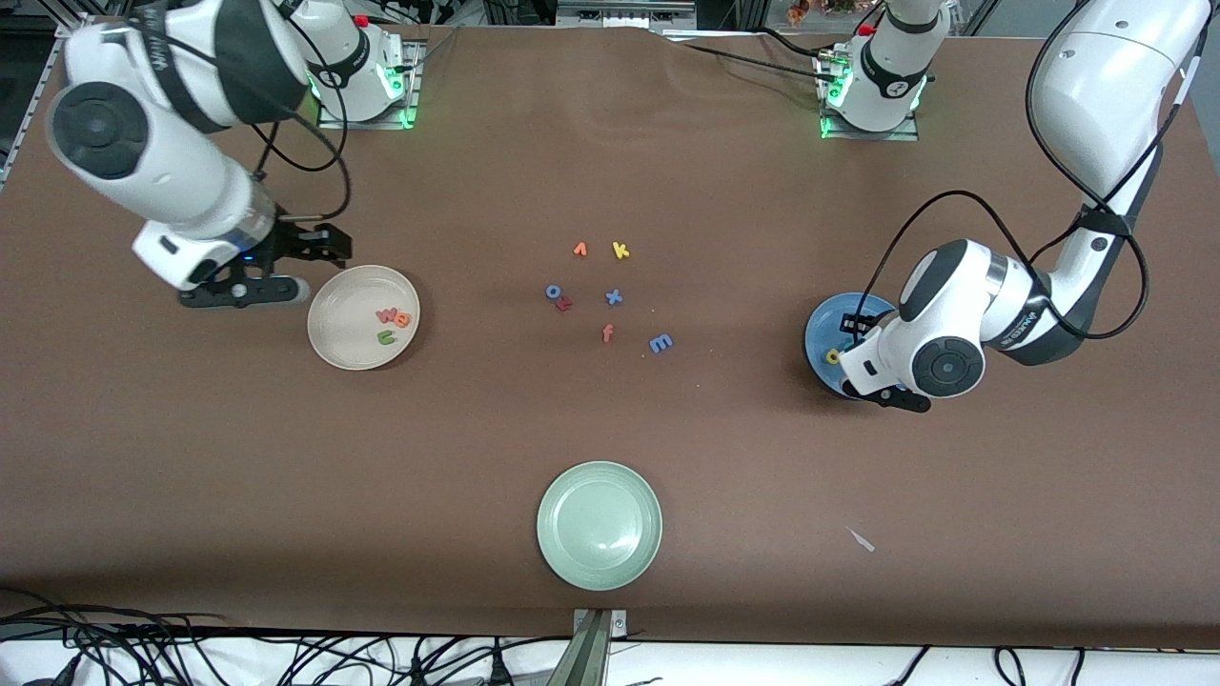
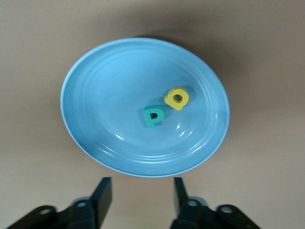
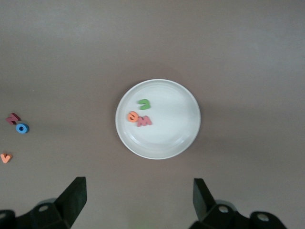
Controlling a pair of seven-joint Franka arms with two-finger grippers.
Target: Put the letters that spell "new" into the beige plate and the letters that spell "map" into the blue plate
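The beige plate (image 1: 341,303) (image 3: 176,136) holds the green n (image 1: 385,336) (image 3: 144,103), orange e (image 1: 404,319) (image 3: 133,116) and pinkish w (image 1: 389,314) (image 3: 144,121). My right gripper (image 1: 286,269) (image 3: 139,186) hangs open and empty beside that plate's rim. The blue plate (image 1: 822,329) (image 2: 105,105), partly hidden by my left arm, holds the teal p (image 2: 154,116) and yellow a (image 1: 833,356) (image 2: 177,98). Just off its rim, my left gripper (image 2: 142,186) is open and empty. The blue m (image 1: 660,343) lies on the table mid-way between the plates.
Loose letters lie mid-table: orange v (image 1: 579,250), yellow k (image 1: 620,251), blue o (image 1: 552,292), a dark red letter (image 1: 564,304), blue x (image 1: 614,297), salmon f (image 1: 607,332). A pale green plate (image 1: 599,525) sits nearest the front camera. A white scrap (image 1: 861,539) lies toward the left arm's end.
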